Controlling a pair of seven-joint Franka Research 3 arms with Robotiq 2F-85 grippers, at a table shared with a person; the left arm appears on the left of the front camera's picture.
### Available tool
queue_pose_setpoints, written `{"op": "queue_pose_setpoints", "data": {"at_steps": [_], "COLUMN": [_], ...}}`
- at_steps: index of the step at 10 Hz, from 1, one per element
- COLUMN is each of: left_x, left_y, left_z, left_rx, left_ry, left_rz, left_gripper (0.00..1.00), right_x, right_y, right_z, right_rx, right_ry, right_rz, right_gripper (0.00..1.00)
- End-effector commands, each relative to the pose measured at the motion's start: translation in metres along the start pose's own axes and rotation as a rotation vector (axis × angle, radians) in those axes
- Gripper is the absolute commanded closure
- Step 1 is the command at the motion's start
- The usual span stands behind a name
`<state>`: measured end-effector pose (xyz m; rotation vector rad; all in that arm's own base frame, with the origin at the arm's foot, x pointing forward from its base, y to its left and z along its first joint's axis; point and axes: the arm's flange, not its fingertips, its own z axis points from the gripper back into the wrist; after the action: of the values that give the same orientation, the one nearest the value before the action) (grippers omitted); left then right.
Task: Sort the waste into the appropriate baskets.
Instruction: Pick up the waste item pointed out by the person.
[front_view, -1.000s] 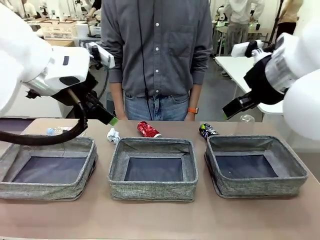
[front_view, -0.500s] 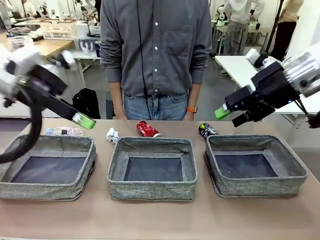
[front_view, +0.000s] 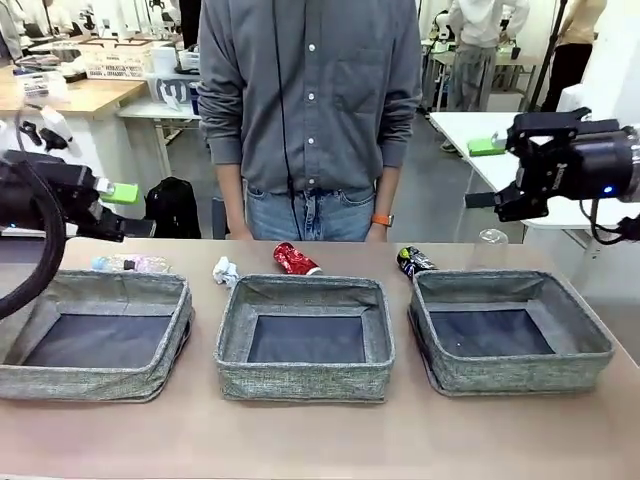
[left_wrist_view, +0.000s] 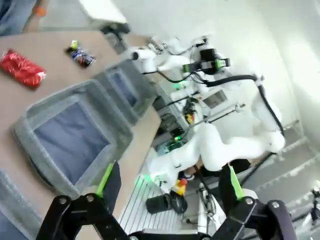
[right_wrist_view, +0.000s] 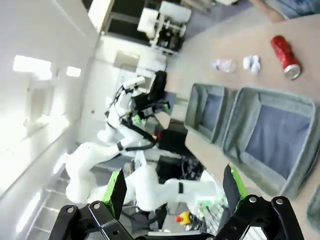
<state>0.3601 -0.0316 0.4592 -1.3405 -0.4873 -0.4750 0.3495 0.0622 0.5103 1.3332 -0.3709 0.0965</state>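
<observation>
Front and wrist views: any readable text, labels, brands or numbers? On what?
Nothing legible in any view.
red can: print too blurred to read.
dark can: bright markings, too small to read.
bottle: label blurred, unreadable.
</observation>
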Motion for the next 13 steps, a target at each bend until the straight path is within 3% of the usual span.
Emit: {"op": "queue_pose_setpoints", "data": {"at_steps": [1, 2, 13], "left_x": [0.001, 0.000, 0.000], "left_y": [-0.004, 0.000, 0.000], "left_z": [-0.035, 0.000, 0.000], "left_rx": [0.126, 0.000, 0.000], "left_ry": [0.173, 0.000, 0.000], "left_rz": [-0.026, 0.000, 0.000], "left_gripper": [0.00, 0.00, 0.00], "right_x": [-0.004, -0.004, -0.004], "right_y": [0.010, 0.010, 0.010], "right_z": [0.001, 0.001, 0.001], "right_rx": [0.005, 0.005, 0.005], "right_ry": [0.037, 0.037, 0.037], "right_rz": [-0.014, -0.014, -0.014], "right_gripper": [0.00, 0.00, 0.00]}}
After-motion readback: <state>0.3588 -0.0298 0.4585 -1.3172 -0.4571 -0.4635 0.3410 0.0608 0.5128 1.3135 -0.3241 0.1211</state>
